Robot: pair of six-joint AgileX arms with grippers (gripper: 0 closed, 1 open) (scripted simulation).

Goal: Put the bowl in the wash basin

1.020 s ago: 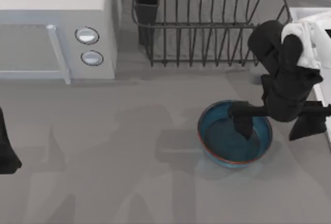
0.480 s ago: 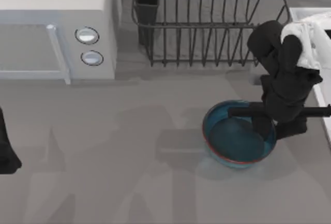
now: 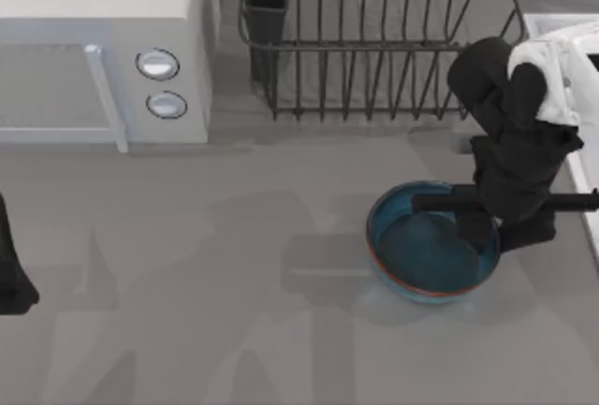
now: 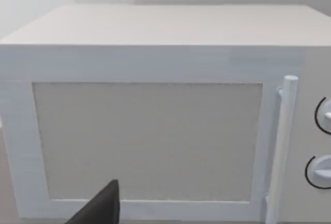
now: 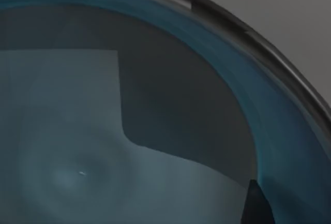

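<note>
The teal-blue bowl (image 3: 426, 251) with its thin reddish rim sits on the grey counter at the right. My right gripper (image 3: 501, 230) is shut on the bowl's right rim, one finger inside the wall and one outside. The right wrist view looks down into the bowl (image 5: 103, 146), and a dark fingertip (image 5: 256, 206) rests against its inner wall. The wash basin's white rim (image 3: 541, 23) runs along the right edge of the top view, partly hidden by my right arm. My left gripper (image 3: 11, 279) is parked at the far left edge.
A white microwave (image 3: 94, 50) with two round knobs stands at the back left, facing the left wrist camera (image 4: 155, 131). A dark wire dish rack (image 3: 374, 40) stands at the back centre, close behind the right arm. Open grey counter lies in front of the bowl and to its left.
The right gripper's fingers closed from wide apart onto the bowl's right rim, and the bowl shifted slightly right. The left arm has not moved.
</note>
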